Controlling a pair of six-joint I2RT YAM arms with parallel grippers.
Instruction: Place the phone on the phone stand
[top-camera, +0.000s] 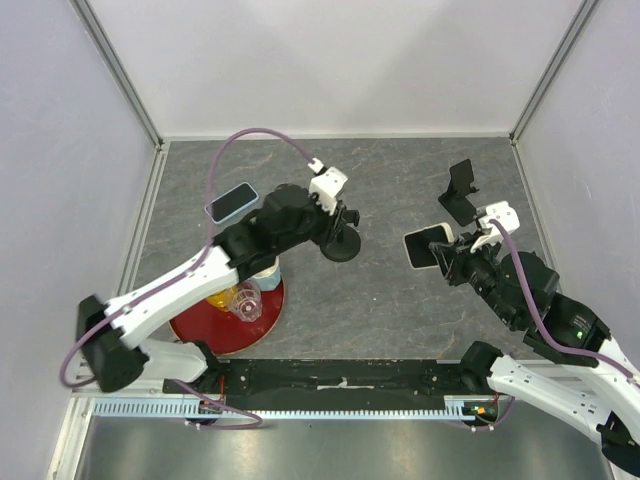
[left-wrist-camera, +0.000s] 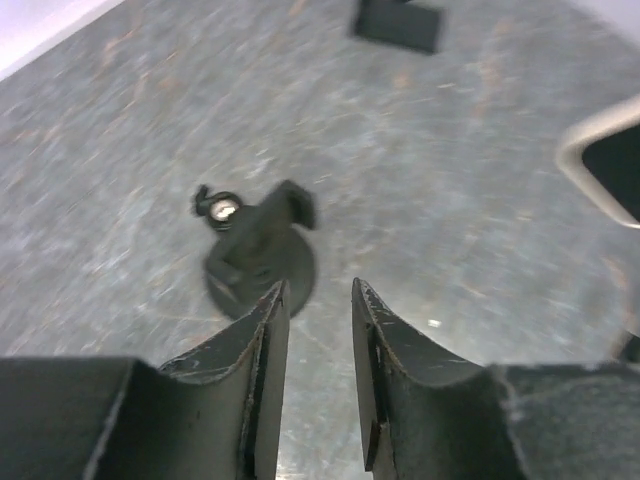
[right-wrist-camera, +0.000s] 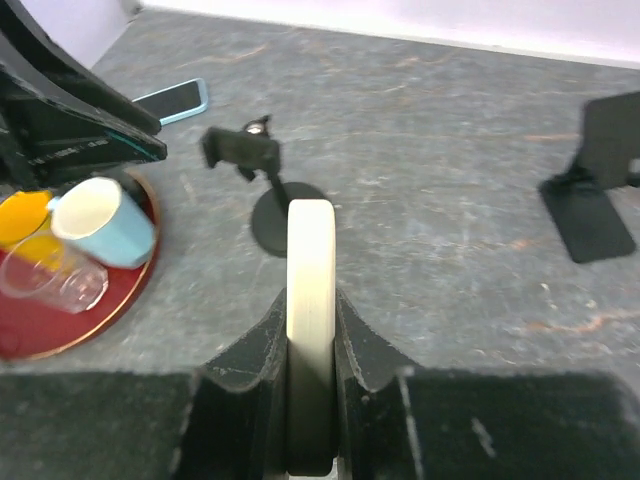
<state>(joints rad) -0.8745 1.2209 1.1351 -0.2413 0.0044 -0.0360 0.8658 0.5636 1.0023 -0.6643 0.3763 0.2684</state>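
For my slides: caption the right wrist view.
Right fingers grip a white phone edge-on, facing the round-based phone stand.

The scene is lit brightly and evenly from above, and only soft, short shadows are cast on the table (top-camera: 390, 300) beneath the arms (top-camera: 170, 290) and around the round-based stand (top-camera: 340, 242). The walls (top-camera: 340, 60) are rendered pale and nearly washed out. In the left wrist view the tabletop is smeared by blur and the stand is softened. In the right wrist view the phone (right-wrist-camera: 310, 290) is lit almost to glare along its edge, while the near fingers (right-wrist-camera: 240, 380) are left dark and out of focus.
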